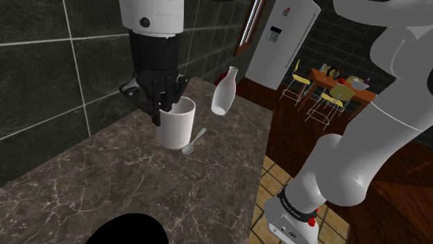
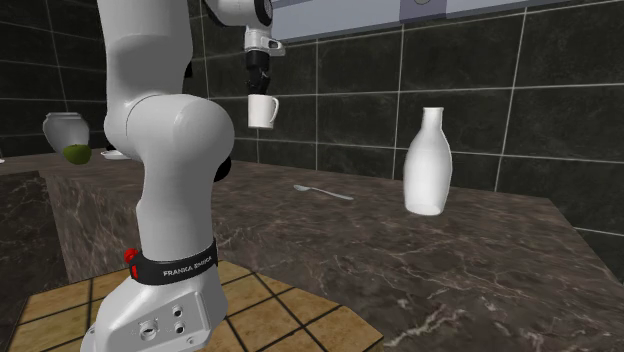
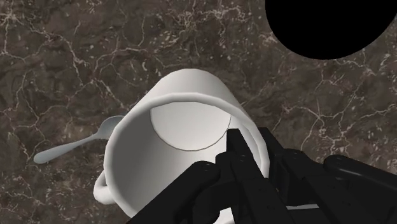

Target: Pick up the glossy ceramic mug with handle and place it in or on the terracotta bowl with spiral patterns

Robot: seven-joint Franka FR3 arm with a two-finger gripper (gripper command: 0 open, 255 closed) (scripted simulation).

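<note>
Shoulder view: one all-black two-finger gripper (image 1: 161,97) reaches down from the white arm and is clamped on the rim of one plain white glossy mug (image 1: 175,123). The mug hangs upright from it, above the dark brown veined marble counter (image 1: 104,187). In the second exterior view the mug (image 2: 263,110) is plainly in the air, clear of the counter (image 2: 400,260) and under the gripper (image 2: 259,82), in front of the dark tiled wall.

In the wrist view the gripper (image 3: 245,149) pinches the mug's wall, with one finger inside the rim and the other outside it. The mug (image 3: 172,127) shows its open mouth and round inner bottom, and its one handle sticks out on the side away from the fingers.

One pale grey spoon (image 1: 195,141) lies flat on the counter just beneath and beside the mug. One white narrow-necked bottle (image 1: 225,91) stands upright farther along the counter, apart from both. One pure black round shape (image 1: 128,229) sits on the counter near the shoulder view's bottom edge, well apart from the mug. One grey refrigerator (image 1: 284,41) stands in the background.
</note>
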